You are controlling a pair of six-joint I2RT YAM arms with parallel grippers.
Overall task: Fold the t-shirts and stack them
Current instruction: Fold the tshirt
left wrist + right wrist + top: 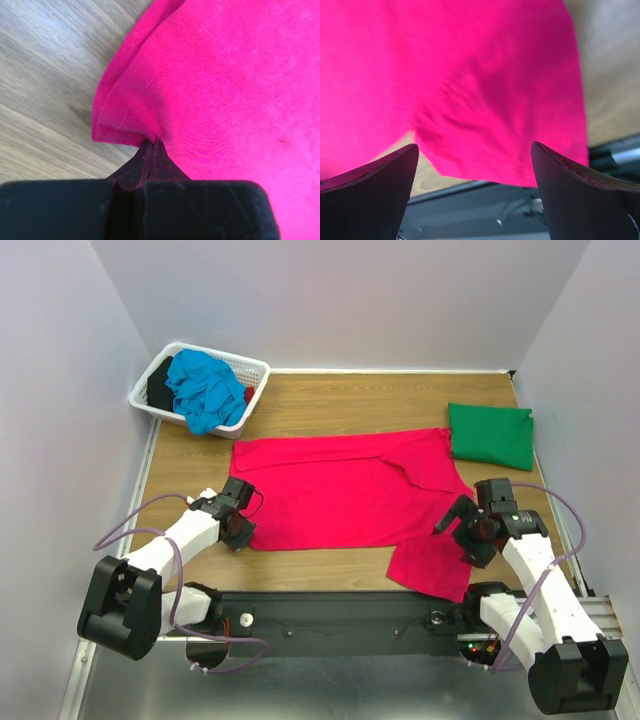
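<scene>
Crimson-pink t-shirt (340, 490) spread flat at middle of desk (320, 405), near-right sleeve overhanging near edge. Your left fingers (151, 150) pinched shut on near-left hem corner. Right fingers (458, 532) gape wide, empty, above that sleeve. Lower right onto near-right shoulder, catch both layers, lift both sides evenly.

Wooden tabletop (330, 400). A pink tee (340, 490) lies spread across its middle, a folded green tee (490, 435) at the far right, a white basket (256, 371) in the far left corner.

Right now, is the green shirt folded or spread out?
Folded: the green shirt lies as a compact rectangle, no sleeves showing.
</scene>
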